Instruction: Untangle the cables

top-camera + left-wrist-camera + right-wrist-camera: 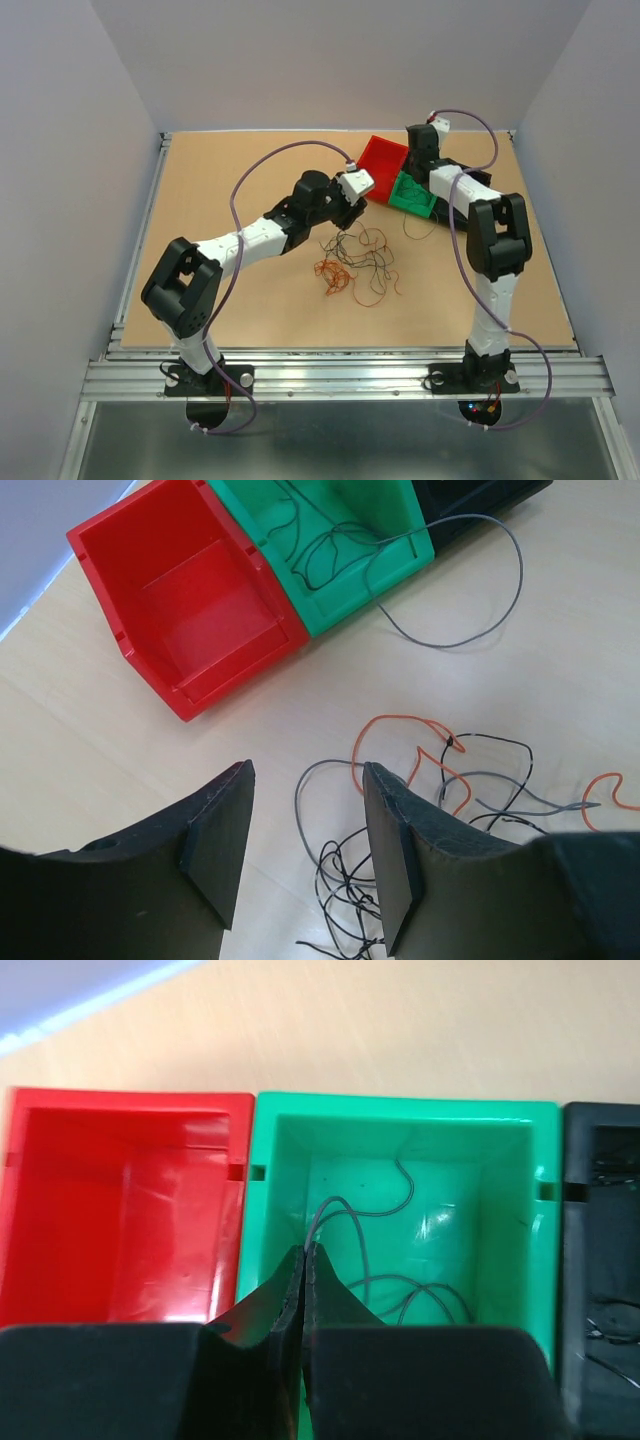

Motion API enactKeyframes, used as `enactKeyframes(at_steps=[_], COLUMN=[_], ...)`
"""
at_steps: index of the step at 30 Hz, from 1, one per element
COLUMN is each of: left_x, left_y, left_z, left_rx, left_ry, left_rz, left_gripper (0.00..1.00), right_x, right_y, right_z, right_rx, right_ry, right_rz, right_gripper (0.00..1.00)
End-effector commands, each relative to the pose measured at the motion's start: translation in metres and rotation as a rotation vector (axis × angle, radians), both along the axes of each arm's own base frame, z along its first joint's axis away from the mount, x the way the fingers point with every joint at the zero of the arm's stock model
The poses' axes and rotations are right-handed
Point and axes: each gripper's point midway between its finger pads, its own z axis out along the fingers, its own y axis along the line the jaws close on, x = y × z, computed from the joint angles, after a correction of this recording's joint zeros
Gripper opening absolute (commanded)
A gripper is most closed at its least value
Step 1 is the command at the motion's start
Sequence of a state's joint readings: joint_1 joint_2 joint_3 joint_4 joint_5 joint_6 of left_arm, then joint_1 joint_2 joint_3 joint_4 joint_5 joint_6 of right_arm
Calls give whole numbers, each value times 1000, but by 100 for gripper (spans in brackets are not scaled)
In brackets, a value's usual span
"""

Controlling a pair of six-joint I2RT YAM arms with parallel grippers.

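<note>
right wrist: green bin (505, 1120) holds grey cables (410, 1190).

Left jaws apart, right clamped.
Left gripper (305, 825) hangs near the green bin (345, 600); right gripper (305, 1255) sits over that bin, pinching a grey cable (335, 1200).

Figure: bright, even overhead light with soft shadows.
Pale glare on the red bin (130, 1210) floor; the near jaws look slightly blurred in both wrist views.
</note>
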State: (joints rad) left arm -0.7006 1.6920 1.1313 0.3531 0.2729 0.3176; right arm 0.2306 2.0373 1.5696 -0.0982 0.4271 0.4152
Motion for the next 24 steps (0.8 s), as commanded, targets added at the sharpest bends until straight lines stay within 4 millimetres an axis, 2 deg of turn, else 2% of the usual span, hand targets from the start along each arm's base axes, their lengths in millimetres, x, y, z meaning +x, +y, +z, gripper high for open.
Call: enactKeyframes(at_steps=[1, 2, 4, 5, 6, 7, 8, 9, 16, 20, 22, 23, 24], left_x=[7, 8, 8, 7, 8, 9, 9, 9, 6, 4, 3, 3, 3], left_y=[-2, -2, -3, -3, -2, -2, -2, -2, 0, 2, 2, 3, 3], left_z=[20, 21, 21, 21, 21, 21, 21, 21, 26, 29, 30, 29, 31], left_rx=[-21, -22, -25, -23, -23, -23, -21, -21, -28, -31, -33, -32, -32], left_ry=[-60, -63, -63, -63, -62, -65, -64, -64, -70, -79, -81, -80, -82], left_rz=[13, 16, 15, 15, 18, 19, 21, 21, 19, 19, 19, 19, 20], left_gripper=[59, 59, 59, 59, 59, 59, 59, 59, 59, 59, 59, 59, 59], right_x=[16, 26, 31, 34, 44, 45, 48, 52, 35, 20, 13, 9, -4], right_y=[4, 8, 10, 9, 11, 11, 11, 13, 8, 4, -2, -11, -17], right_z=[3, -5, -20, -41, -39, -58, -51, -60, -76, -97, -95, -77, -81], right_rx=[-28, -26, -34, -42, -35, -43, -39, -37, -23, -6, -9, -23, -34], right_ry=[27, 36, 73, 109, 94, 131, 121, 130, 175, 225, 226, 196, 211], right_rz=[-2, 7, 6, 4, 2, 2, 2, 0, -33, -45, -76, -118, -147], right_gripper=[1, 1, 1, 1, 0, 1, 1, 1, 1, 1, 1, 1, 1])
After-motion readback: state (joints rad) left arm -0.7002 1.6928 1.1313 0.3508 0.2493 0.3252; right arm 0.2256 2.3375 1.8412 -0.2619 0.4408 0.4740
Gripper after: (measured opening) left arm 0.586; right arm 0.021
